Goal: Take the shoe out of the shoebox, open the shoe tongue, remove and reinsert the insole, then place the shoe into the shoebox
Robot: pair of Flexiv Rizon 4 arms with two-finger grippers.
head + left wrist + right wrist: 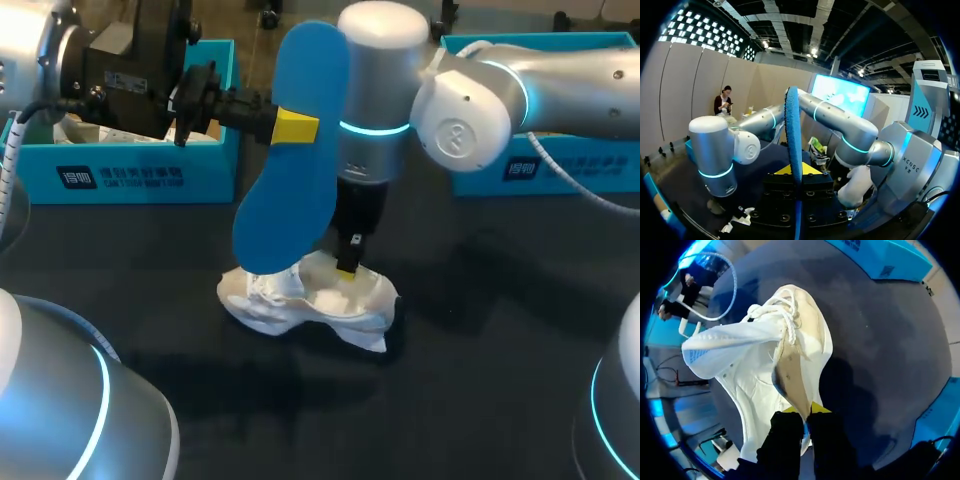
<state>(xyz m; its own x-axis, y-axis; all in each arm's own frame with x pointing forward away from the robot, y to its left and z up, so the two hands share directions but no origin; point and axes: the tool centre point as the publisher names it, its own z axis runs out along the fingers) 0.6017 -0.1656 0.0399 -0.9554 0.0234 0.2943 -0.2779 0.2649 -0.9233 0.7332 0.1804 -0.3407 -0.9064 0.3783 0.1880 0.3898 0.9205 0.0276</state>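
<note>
My left gripper (293, 127) holds the blue insole (290, 190) upright in the air above the table; it is shut on the insole's edge. In the left wrist view the insole (793, 130) stands edge-on between the fingers of that gripper (797, 172). Below it the white shoe (300, 300) lies on the dark table. My right gripper (348, 268) points straight down into the shoe's opening. In the right wrist view this gripper (807, 412) is shut on the rim of the shoe (760, 355), with the laces ahead of it and the tongue pulled aside.
A blue shoebox (130, 172) stands at the back left behind my left arm. A second blue box (545, 170) stands at the back right under my right arm. The dark table (470, 330) lies bare to the shoe's right and front.
</note>
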